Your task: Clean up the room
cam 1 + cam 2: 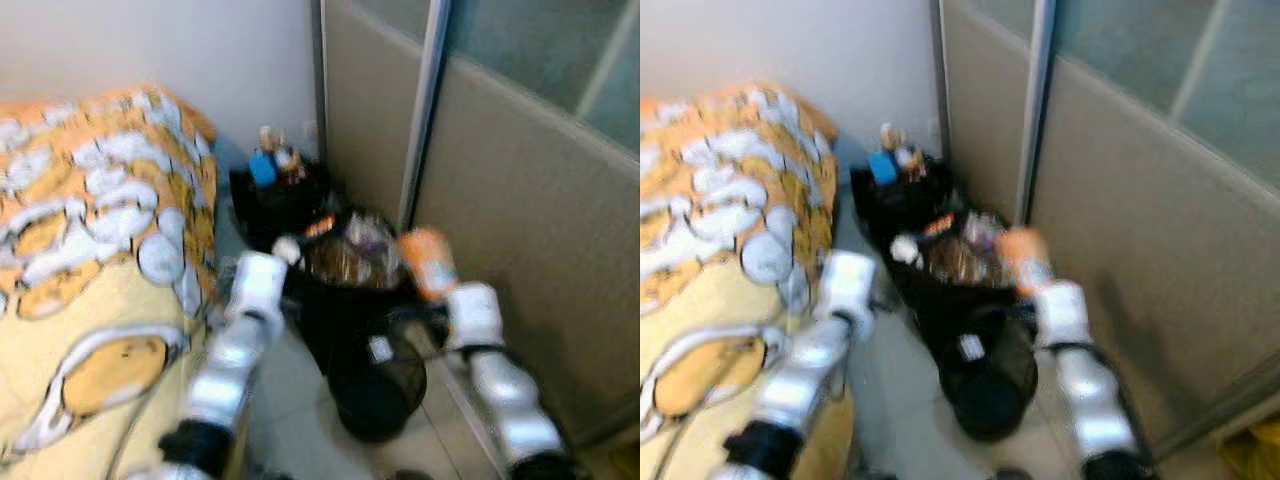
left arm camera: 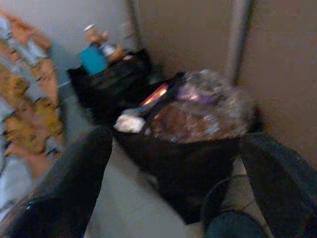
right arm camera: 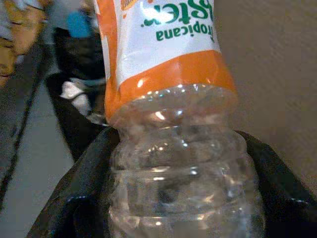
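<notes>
Bedding (image 1: 90, 250) in a soft orange, yellow and white print lies along the robot's left, up against a pale wall. Beside its edge the left gripper (image 2: 173, 183) hangs with its two black fingers spread wide apart, nothing between them, aimed at the bin (image 1: 345, 300). That bin is black and heaped to the rim with crinkly clear plastic, brown waste and a white crumpled wad (image 2: 130, 123). Behind it in the corner stands a dark box (image 1: 280, 200) carrying a blue item (image 1: 263, 168) and some small jars too blurred to name. In front of the bin, touching it, sits a round black mesh basket (image 1: 375, 390) on the pale floor. Over the bin's right edge the right gripper (image 3: 173, 198) is clamped on a bottle (image 3: 173, 124): clear ribbed plastic with an orange and white Tropicana label. Grey panelling with a metal post (image 1: 425, 100) closes off the right side.
</notes>
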